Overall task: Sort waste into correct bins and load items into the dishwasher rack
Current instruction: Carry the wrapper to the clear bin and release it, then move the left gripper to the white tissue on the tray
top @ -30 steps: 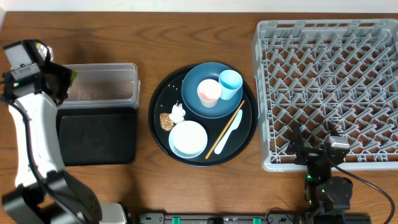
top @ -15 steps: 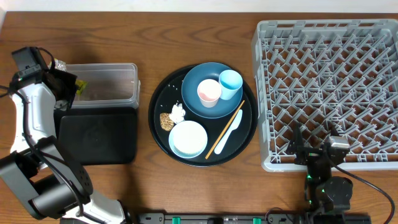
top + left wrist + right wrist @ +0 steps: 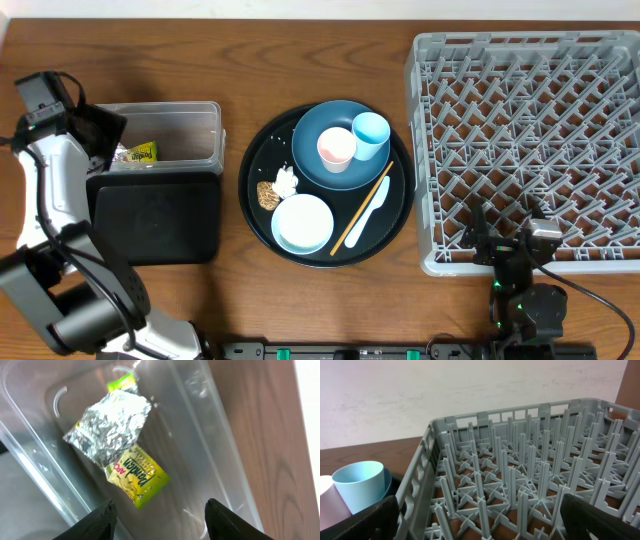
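Both sets of fingers are apart: left gripper [image 3: 160, 515] above the wrapper [image 3: 117, 445] at the tub's [image 3: 190, 112] left end, right gripper [image 3: 480, 520] at the rack's [image 3: 520, 460] near edge.

White left arm [image 3: 48, 200], black left gripper [image 3: 159, 512], cables

The left gripper [image 3: 161, 516] has swung over the tub [image 3: 186, 134], spread its jaws and dropped the wrapper [image 3: 117, 435] inside.

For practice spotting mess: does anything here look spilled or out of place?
Yes. A crumpled tissue and a brown cookie lump lie loose on the round black tray, beside the blue dish and pale bowl: waste among dishes. The wrapper is in the clear tub.
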Tool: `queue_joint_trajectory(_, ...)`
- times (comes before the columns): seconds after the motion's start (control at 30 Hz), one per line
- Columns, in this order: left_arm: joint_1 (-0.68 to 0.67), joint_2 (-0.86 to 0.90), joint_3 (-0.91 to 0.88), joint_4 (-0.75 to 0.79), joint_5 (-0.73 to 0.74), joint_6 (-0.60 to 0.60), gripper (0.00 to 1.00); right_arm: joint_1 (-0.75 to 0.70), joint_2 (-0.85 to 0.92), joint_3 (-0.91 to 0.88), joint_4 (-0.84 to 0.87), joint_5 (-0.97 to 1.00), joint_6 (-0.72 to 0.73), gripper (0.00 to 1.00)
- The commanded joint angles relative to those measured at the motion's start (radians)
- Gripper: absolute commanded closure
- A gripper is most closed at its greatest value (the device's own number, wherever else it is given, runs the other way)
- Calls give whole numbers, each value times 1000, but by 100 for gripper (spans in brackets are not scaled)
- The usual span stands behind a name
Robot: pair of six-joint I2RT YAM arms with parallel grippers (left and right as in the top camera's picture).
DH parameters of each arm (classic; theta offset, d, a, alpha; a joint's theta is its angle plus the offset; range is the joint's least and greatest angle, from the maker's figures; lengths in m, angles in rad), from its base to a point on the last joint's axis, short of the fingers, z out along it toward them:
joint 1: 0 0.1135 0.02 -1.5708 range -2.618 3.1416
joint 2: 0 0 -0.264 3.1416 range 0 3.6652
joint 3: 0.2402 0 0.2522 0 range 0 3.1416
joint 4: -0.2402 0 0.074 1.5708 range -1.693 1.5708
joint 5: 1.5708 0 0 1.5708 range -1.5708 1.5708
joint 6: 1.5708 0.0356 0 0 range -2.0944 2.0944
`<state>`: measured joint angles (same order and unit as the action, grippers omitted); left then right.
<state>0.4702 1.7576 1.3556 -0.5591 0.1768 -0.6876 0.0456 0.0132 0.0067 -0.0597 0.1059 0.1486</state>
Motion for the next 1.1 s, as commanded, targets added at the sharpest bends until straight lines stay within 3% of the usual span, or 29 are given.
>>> queue_joint_trajectory(0.0,-13,-130,74,3,0,67,43,8,0,-2,-3,10,-11,1)
queue_joint_trajectory(0.17,-89,-306,81,-34,22,140,48,8,0,-2,-3,10,-11,1)
queue_joint_trajectory(0.4,-314,-438,81,-278,19,201,47,8,0,-2,-3,10,-11,1)
queue_joint_trajectory(0.5,-421,-429,64,-362,2,208,47,8,0,-2,-3,10,-11,1)
queue_joint_trajectory(0.63,-555,-377,29,-442,-130,209,47,8,0,-2,-3,10,-11,1)
queue_joint_trajectory(0.8,-678,-275,6,-453,-156,248,47,8,0,-2,-3,10,-11,1)
queue_joint_trajectory(1.07,-737,-110,6,-451,-189,325,47,8,0,-2,-3,10,-11,1)
